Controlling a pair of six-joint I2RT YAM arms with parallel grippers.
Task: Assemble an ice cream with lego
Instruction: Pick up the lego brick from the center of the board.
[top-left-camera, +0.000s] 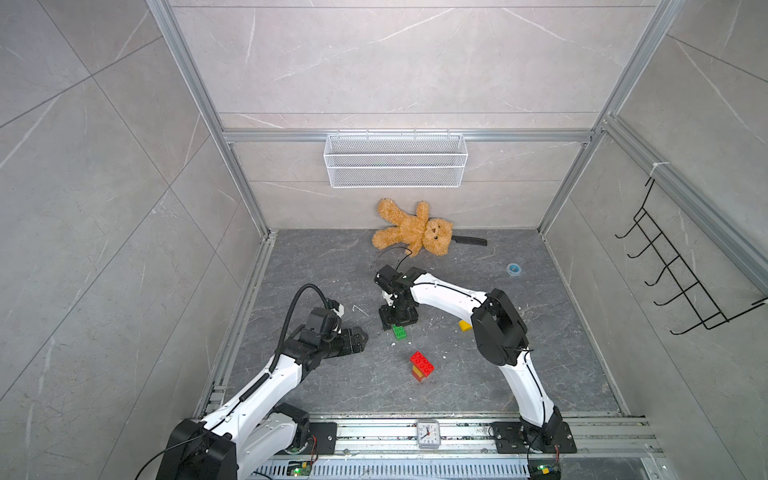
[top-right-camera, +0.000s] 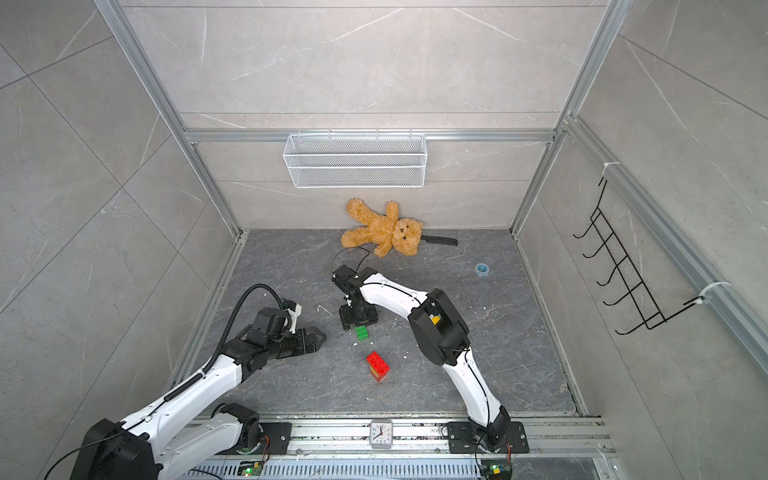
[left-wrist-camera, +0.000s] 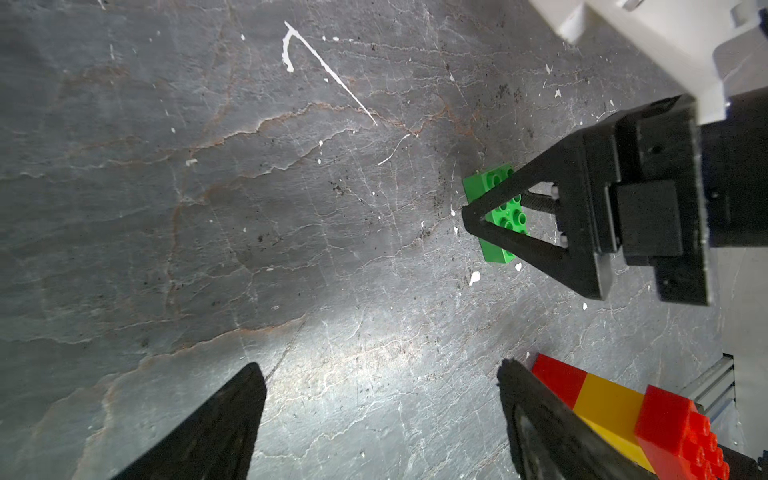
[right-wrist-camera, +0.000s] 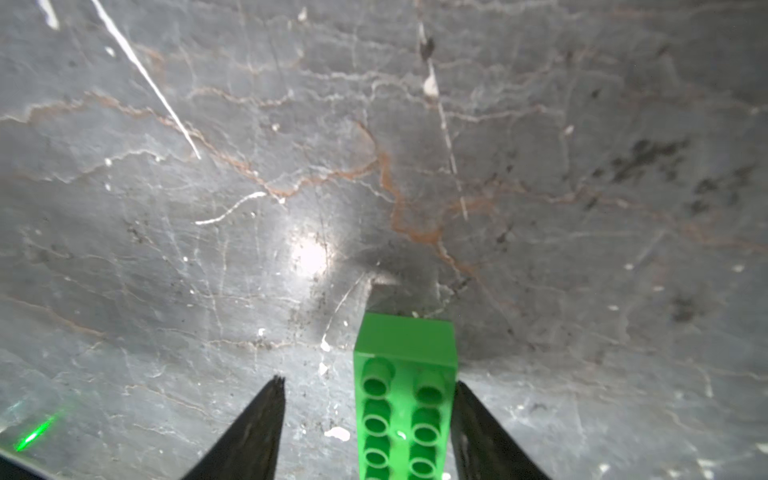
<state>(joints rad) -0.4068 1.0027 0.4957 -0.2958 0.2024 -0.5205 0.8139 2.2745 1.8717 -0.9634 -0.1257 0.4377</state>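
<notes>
A long green lego brick (top-left-camera: 400, 332) (top-right-camera: 362, 333) lies studs-up on the dark floor. My right gripper (top-left-camera: 395, 326) (right-wrist-camera: 368, 381) points down over it and is open. The jaws straddle the brick (right-wrist-camera: 405, 395): one finger rests against its side, the other stands off with a gap. A stack of red, yellow and red bricks (top-left-camera: 422, 365) (top-right-camera: 377, 365) stands nearer the front. My left gripper (top-left-camera: 363, 336) (left-wrist-camera: 379, 365) hovers open and empty left of the green brick, with the stack (left-wrist-camera: 602, 399) beside one finger. Another yellow brick (top-left-camera: 464, 325) peeks out behind the right arm.
A brown teddy bear (top-left-camera: 411, 230) lies at the back wall with a black-handled knife (top-left-camera: 471, 240) beside it. A blue tape roll (top-left-camera: 514, 269) sits at the right. A wire basket (top-left-camera: 395, 160) hangs on the back wall, and a small clock (top-left-camera: 428, 433) stands on the front rail.
</notes>
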